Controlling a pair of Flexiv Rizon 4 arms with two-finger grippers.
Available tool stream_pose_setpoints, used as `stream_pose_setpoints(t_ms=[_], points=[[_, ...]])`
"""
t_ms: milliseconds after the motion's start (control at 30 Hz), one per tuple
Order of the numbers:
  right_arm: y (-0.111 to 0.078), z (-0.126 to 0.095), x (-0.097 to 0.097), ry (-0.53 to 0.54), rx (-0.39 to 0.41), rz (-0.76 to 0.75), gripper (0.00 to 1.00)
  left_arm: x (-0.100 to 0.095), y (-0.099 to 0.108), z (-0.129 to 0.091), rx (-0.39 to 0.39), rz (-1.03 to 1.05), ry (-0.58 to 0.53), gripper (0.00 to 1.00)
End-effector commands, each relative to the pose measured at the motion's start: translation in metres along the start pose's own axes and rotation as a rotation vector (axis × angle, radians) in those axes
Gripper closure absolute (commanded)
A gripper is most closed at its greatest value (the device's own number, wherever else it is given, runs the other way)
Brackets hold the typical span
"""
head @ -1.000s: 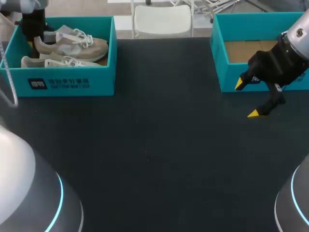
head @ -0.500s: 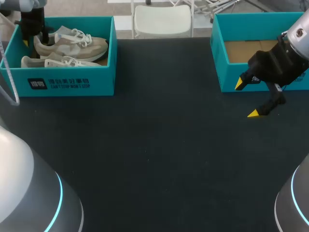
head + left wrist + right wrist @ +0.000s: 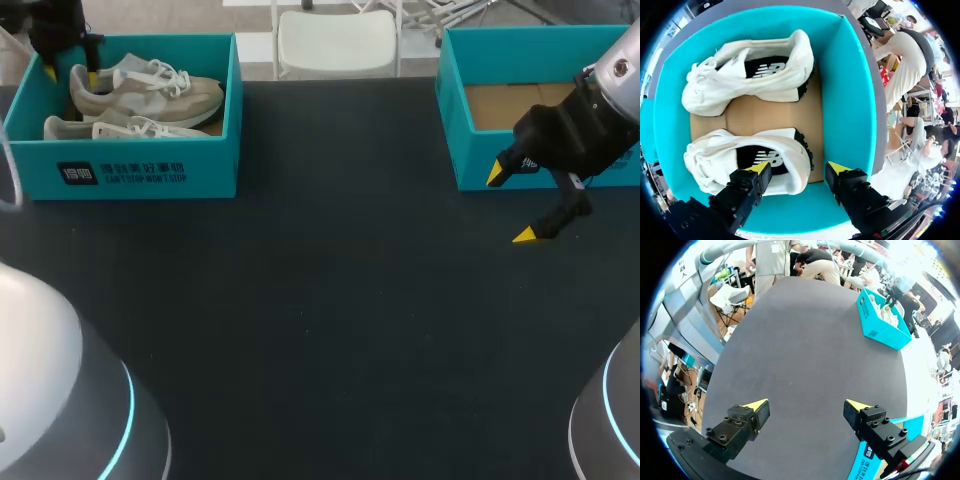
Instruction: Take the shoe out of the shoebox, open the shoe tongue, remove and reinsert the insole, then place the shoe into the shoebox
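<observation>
A: Left gripper (image 3: 70,75) is seen at the upper left of the frame, over the heel end of the shoebox (image 3: 130,170). Fingers are spread wide, nothing held. The shoe has just been let go; both shoes lie inside.
B: Wrist view checked. One finger is over the heel of the shoe (image 3: 740,155), the other over the strip between that heel and the box wall. Contact can't be confirmed.
A: Risk one: the outer finger could be driven onto the wall on descent, so the box gets crushed or shoved across the tabletop (image 3: 320,300).
B: Risk two: only the soft heel collar gets pinched. The toe would likely swing down and be snagged on the rim, or the shoe dropped.
A: The other shoe (image 3: 750,75) lies just beside it; laces could be caught and dragged along.
B: Right gripper (image 3: 510,205) is parked at the right of the frame, in front of the second box (image 3: 448,120), fingers wide apart, empty. No steadying is available from there.
</observation>
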State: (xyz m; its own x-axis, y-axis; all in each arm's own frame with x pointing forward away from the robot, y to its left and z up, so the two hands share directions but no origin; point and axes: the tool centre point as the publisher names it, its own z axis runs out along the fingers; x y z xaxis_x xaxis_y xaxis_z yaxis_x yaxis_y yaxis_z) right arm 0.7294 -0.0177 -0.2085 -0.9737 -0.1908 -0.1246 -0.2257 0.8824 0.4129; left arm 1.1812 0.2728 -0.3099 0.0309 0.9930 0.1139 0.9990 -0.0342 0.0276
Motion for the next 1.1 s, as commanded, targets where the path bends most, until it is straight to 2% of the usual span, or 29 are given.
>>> stream_pose_setpoints(t_ms=[33, 167, 233, 267, 333, 400, 467, 1000, 1033, 1100], points=[[0.000, 0.001, -0.001, 0.000, 0.003, 0.001, 0.00, 0.009, -0.030, -0.042, -0.049, -0.002, -0.041, 0.21], [0.000, 0.001, -0.001, 0.000, 0.003, 0.001, 0.00, 0.016, -0.048, -0.068, -0.065, -0.007, -0.077, 0.14], [0.000, 0.001, -0.001, 0.000, 0.003, 0.001, 0.00, 0.020, -0.061, -0.079, -0.066, -0.017, -0.088, 0.07], [0.000, 0.001, -0.001, 0.000, 0.003, 0.001, 0.00, 0.021, -0.067, -0.084, -0.076, -0.014, -0.087, 0.00], [0.000, 0.001, -0.001, 0.000, 0.003, 0.001, 0.00, 0.021, -0.077, -0.092, -0.089, -0.023, -0.064, 0.00], [0.000, 0.001, -0.001, 0.000, 0.003, 0.001, 0.00, 0.022, -0.084, -0.100, -0.053, -0.052, -0.008, 0.00], [0.000, 0.001, -0.001, 0.000, 0.003, 0.001, 0.00, 0.025, -0.091, -0.107, -0.068, -0.066, -0.003, 0.00], [0.000, 0.001, -0.001, 0.000, 0.003, 0.001, 0.00, 0.025, -0.091, -0.107, -0.068, -0.066, -0.003, 0.00], [0.000, 0.001, -0.001, 0.000, 0.003, 0.001, 0.00, 0.024, -0.102, -0.102, -0.099, -0.052, -0.022, 0.00], [0.000, 0.001, -0.001, 0.000, 0.003, 0.001, 0.00, 0.023, -0.113, -0.095, -0.106, -0.039, -0.019, 0.00]])
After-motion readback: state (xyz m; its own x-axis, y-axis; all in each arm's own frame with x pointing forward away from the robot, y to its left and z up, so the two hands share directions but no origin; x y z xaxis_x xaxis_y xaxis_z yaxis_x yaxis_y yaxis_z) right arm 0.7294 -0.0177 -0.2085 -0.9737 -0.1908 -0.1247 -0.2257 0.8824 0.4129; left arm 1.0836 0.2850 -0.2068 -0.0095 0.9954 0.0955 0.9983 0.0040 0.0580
